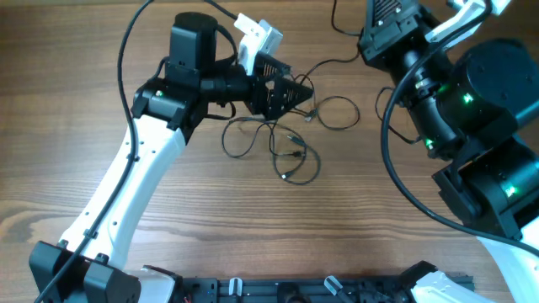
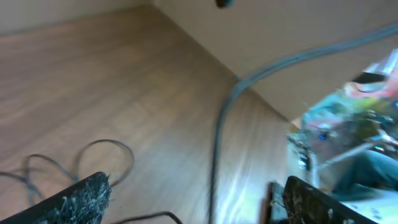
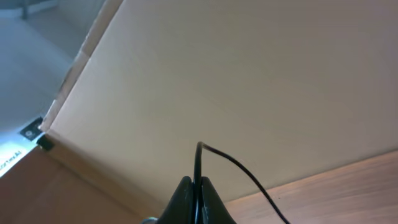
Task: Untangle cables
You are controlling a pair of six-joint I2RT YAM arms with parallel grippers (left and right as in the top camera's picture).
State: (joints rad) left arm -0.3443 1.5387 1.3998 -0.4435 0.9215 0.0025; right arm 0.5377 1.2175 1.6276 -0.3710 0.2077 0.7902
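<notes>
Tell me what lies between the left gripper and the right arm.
Overhead view: only cables, a loop lying flat and one strand running from by the left gripper toward the right arm.

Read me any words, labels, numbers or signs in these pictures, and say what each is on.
Nothing readable.
White strip at the right wrist view's lower left edge: dark print, too blurred to read.
No print visible on the thin black cables or the light brown wooden table.
</notes>
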